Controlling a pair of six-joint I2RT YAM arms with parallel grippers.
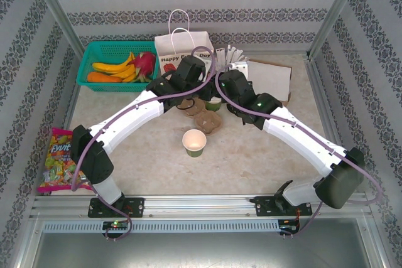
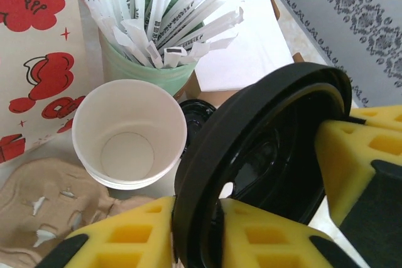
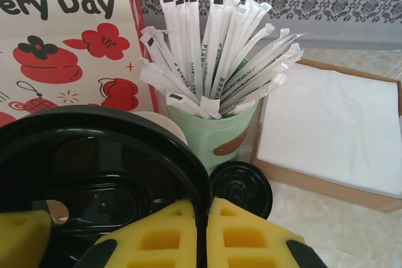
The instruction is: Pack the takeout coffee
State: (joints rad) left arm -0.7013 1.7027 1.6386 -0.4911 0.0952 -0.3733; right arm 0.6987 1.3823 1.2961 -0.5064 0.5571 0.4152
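While the tall printed paper bag [image 1: 183, 51] stands at the back, a round, lidless green paper cup [image 1: 194, 142] sits mid-table. Near the bag, left gripper [image 2: 198, 224] and right gripper [image 3: 201, 224] each pinch the rim of 1 glossy black plastic lid [image 2: 270, 149] between yellow foam fingers [image 3: 251, 236].

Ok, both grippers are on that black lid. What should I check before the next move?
1. Right gripper grip on the lid: ok, rim pinched.
2. Left gripper grip on the lid: ok, rim clamped too.
3. Lidless cup upright: ok, standing alone on the table.
4. That cup filled: no, empty.
5. Bag upright: ok. Mouth open: cannot tell.
6. Spare lid clear of the grippers: ok, flat beside the straw cup.
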